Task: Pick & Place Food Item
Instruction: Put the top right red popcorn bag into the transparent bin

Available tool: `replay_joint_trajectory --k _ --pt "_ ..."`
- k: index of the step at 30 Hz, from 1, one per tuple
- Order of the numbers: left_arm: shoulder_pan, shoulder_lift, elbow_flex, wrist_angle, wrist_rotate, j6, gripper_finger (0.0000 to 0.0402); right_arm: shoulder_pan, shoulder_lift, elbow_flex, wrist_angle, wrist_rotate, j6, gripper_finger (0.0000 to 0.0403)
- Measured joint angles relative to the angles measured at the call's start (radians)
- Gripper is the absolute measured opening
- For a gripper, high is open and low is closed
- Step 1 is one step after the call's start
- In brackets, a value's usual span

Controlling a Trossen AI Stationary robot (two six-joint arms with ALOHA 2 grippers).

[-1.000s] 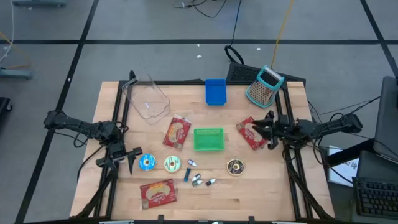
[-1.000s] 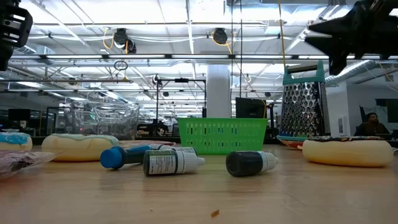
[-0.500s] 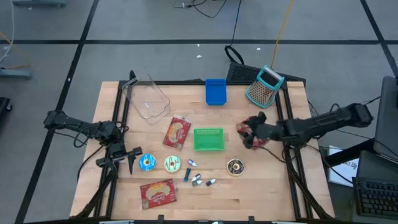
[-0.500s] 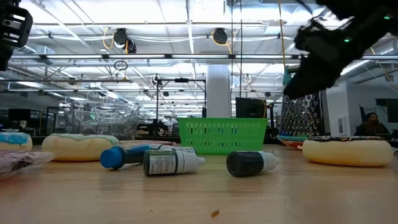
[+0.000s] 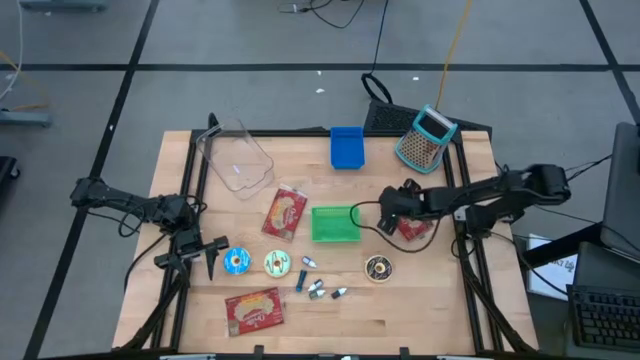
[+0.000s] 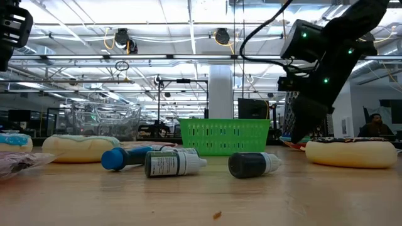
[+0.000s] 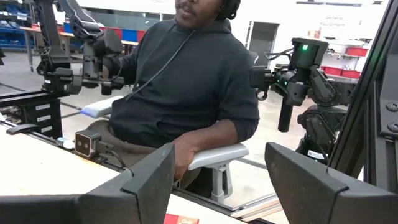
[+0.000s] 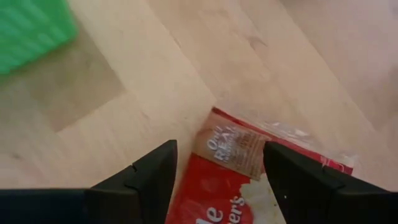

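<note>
My right gripper [image 8: 214, 180] spread above crinkly red snack packet [image 8: 249, 174] on wood-grain table [image 8: 143, 81]; ribbed green basket [image 5: 335, 224] near.

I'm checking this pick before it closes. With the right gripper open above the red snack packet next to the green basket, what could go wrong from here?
The right gripper hangs open over one end of the red snack packet, so closing there may pinch only the clear wrapper edge and slip. The green basket sits close beside it; a sideways approach could nudge it. The grater stands behind the arm, so a wide swing might clip it.
</note>
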Motion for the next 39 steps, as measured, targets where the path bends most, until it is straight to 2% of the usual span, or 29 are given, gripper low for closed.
replay_joint_trajectory --k 6,12,22,28,33,39 --pt "0.000 0.000 0.000 0.000 0.000 0.000 0.0253 -0.036 0.029 0.000 -0.021 0.000 0.006 0.0214" --pt "0.000 0.000 0.000 0.000 0.000 0.000 0.0253 -0.069 0.033 -0.009 -0.018 0.000 0.027 0.0180" --pt "0.000 0.000 0.000 0.000 0.000 0.000 0.0253 -0.103 0.029 -0.056 0.005 -0.089 0.064 0.0082" --pt "0.000 0.000 0.000 0.000 0.000 0.000 0.0253 -0.099 0.030 -0.057 0.042 -0.106 0.010 0.0009" --pt "0.000 0.000 0.000 0.000 0.000 0.000 0.0253 -0.082 0.015 -0.063 0.137 -0.119 -0.064 0.0001" --pt "0.000 0.000 0.000 0.000 0.000 0.000 0.0253 -0.055 -0.092 -0.063 0.231 -0.110 -0.118 0.0000"
